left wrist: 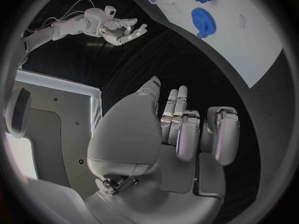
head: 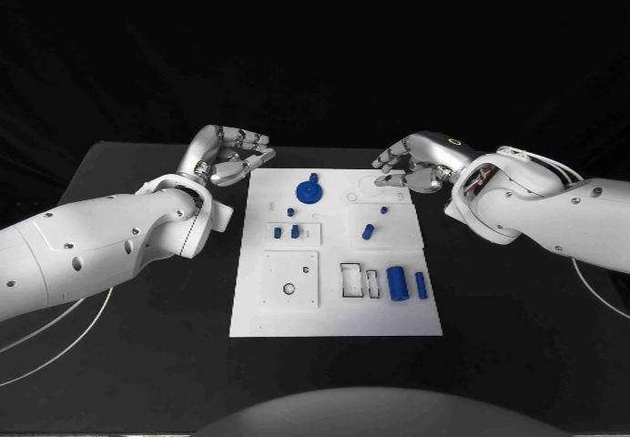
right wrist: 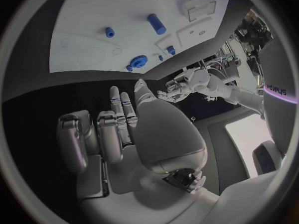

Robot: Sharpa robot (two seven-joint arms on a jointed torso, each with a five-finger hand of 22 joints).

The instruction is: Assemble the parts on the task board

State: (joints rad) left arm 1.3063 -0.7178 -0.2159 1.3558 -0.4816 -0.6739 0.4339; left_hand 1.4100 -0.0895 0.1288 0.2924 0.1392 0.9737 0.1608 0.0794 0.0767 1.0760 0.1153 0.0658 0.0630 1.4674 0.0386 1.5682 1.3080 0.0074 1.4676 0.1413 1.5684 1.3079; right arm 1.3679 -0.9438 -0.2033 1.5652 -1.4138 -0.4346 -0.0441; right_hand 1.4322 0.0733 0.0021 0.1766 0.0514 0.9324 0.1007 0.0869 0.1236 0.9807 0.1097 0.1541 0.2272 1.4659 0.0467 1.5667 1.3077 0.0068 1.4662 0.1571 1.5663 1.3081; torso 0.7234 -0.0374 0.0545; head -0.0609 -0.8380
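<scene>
lying loose on the task board point(head: 263, 319) in the middle of the black surface point(head: 131, 364), some of the blue parts sit close together: a gear point(head: 309, 190) near the far edge, small pegs point(head: 287, 232) mid-board, two cylinders point(head: 397, 282) nearer the robot; the left hand point(head: 231, 157) and right hand point(head: 410, 162) hover beside the far corners, fingers loosely curled, holding nothing. judged from here, a careless reach could knock the small pegs over or roll the cylinders off, and both hands converging on the gear could collide.
</scene>
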